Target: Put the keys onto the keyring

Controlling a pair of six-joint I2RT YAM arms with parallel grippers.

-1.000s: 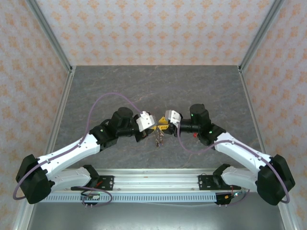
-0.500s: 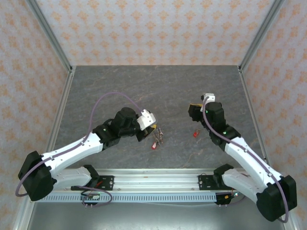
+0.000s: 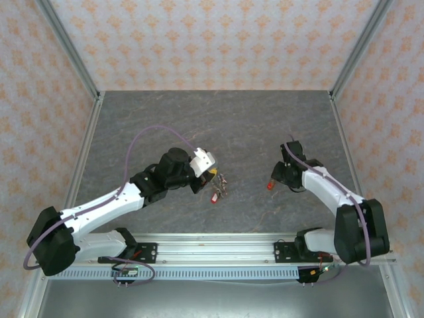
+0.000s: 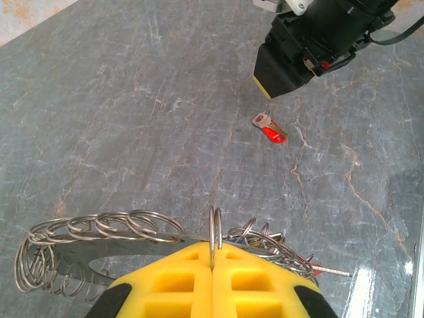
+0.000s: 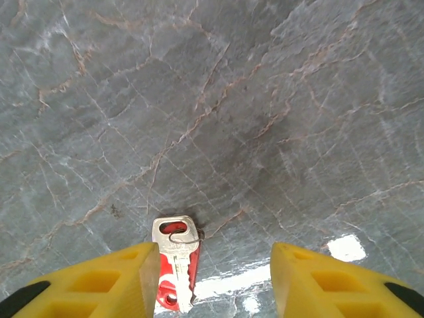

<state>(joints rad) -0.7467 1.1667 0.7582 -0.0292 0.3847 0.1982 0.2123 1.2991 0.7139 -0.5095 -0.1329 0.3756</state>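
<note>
The right end effector [image 5: 213, 275] is spread and empty, poised low over the desk [image 5: 278, 99]. A red-tagged key [image 5: 175, 255] lies flat on the desk inside the gap, close against one finger [image 5: 99, 278] and well off centre. Its long axis runs roughly along the reach, with the silver end farther out and the red tag nearer the wrist. A small sideways shift is judged necessary before closing. The left end effector [image 4: 213, 265] is pressed together on a wire loop of the keyring [image 4: 93, 232], well apart from that key, so the right arm is nearer.
</note>
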